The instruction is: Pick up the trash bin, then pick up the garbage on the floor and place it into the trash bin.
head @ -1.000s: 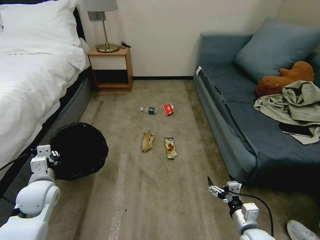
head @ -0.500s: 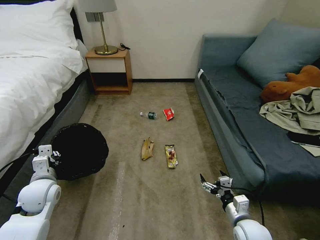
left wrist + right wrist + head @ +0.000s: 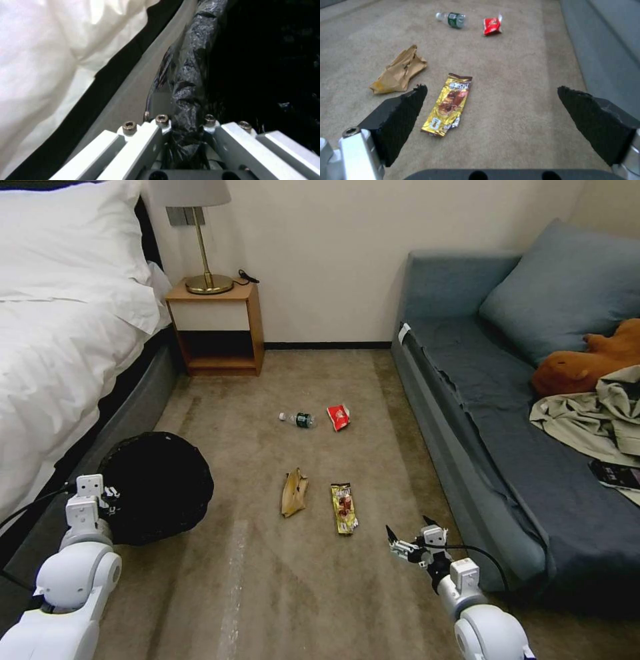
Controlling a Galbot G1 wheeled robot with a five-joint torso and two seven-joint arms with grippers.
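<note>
Garbage lies in two pairs on the carpet between bed and sofa: the clear bottle [image 3: 298,419] and red snack packet [image 3: 339,416] farther off, the tan scrap [image 3: 294,492] and brown-yellow wrapper [image 3: 344,507] nearer. The trash bin [image 3: 159,488], lined in crinkly black plastic, hangs at the near left beside the bed [image 3: 60,353], its bagged rim pinched in the left claw [image 3: 107,493], whose fingers are closed on the plastic in the left wrist view. Over the last second the whole view has shifted, so the camera itself has moved, and the litter now sits lower in the head view, which reads as the robot drawing closer. The right claw [image 3: 408,539] has come forward and leftward toward the wrapper; its pads [image 3: 407,110] are spread wide, with the wrapper just beyond the left pad in the right wrist view. By my judgement the bin is secured and the wrapper looks like the first pickup, though nothing is touched yet.
</note>
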